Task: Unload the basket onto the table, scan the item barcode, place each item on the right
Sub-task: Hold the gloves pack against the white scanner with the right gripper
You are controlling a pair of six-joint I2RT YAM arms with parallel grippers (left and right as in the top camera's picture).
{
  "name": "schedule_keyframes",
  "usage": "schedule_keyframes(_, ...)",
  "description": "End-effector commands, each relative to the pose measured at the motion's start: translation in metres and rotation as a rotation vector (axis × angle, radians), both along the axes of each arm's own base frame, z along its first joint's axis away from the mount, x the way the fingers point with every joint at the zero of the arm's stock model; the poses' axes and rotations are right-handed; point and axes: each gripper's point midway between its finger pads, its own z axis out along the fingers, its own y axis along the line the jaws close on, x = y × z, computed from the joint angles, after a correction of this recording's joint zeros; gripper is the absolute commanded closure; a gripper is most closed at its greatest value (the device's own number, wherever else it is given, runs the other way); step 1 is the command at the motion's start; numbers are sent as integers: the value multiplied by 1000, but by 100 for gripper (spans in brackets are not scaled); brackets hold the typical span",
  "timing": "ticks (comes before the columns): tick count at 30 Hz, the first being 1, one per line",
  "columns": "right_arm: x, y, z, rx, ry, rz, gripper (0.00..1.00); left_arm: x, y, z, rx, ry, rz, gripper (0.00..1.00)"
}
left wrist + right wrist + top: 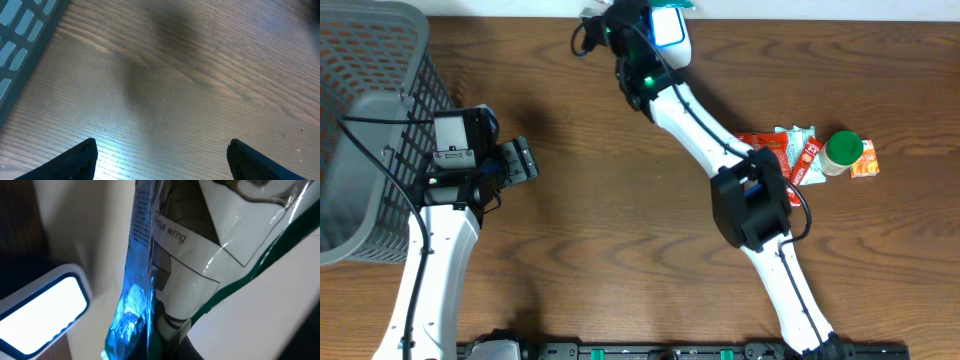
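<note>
Grey basket left edge, packet far edge

The packet is clear film with a white printed label and a green edge. It stands upright, raised at the far edge of the worktop, its lower part tinted blue. The scanner, white-rimmed with a lit window, sits just beside it.

Beneath the left gripper and its matt black plastic fingers, the table is brown wood with a fine grain and a soft sheen where light pools. Ahead of them and to the left, the basket is grey plastic mesh. At the right gripper, the packet is glossy, crinkled clear film. Beside it, the scanner is smooth white plastic.
</note>
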Motion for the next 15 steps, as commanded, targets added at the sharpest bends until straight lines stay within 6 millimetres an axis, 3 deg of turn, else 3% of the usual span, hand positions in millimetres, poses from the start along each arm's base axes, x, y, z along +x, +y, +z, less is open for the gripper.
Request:
schedule_keyframes(1, 6, 6, -11, 0, 11, 58, 99, 4, 3, 9, 14, -22, 0, 17)
schedule_keyframes(7, 3, 16, -33, 81, 78, 91, 99, 4, 3, 9, 14, -22, 0, 17)
schedule_keyframes(15, -6, 13, -58, 87, 185, 84, 99, 4, 3, 8, 14, -22, 1, 17)
